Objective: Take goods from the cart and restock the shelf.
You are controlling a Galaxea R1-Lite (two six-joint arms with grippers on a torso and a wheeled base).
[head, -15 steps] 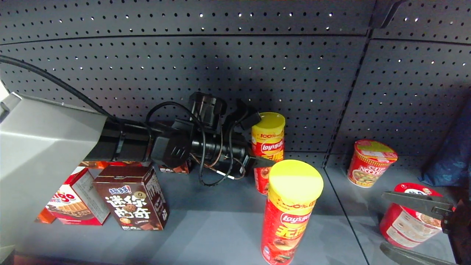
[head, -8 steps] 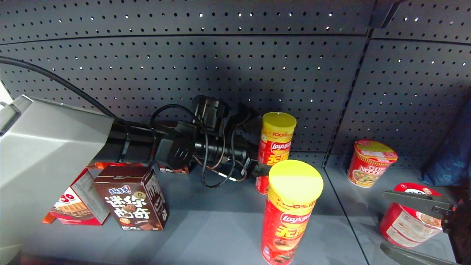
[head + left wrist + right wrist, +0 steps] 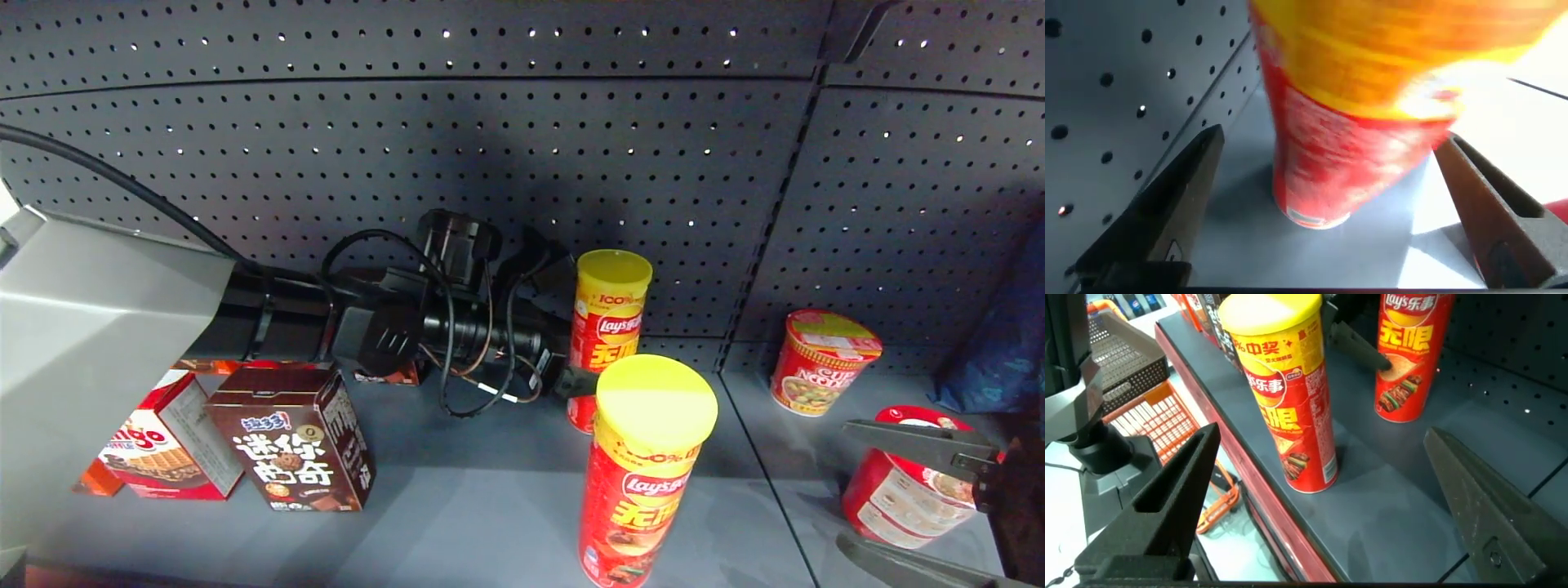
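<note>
My left gripper [image 3: 581, 327] and the front chip can [image 3: 649, 465] are hiding much of the rear chip can's [image 3: 612, 327] lower body, and in my left wrist view its top is blurring and running off the edge. My right gripper [image 3: 846, 485] is running off the head view's edge, its upper finger crossing the near cup noodle [image 3: 906, 498].

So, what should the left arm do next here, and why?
Probably draw the left gripper straight back from the rear chips can. The can stands on the shelf, and the open fingers sit apart from it on both sides, so it looks released. A straight pull-out should avoid knocking it or the front can.
</note>
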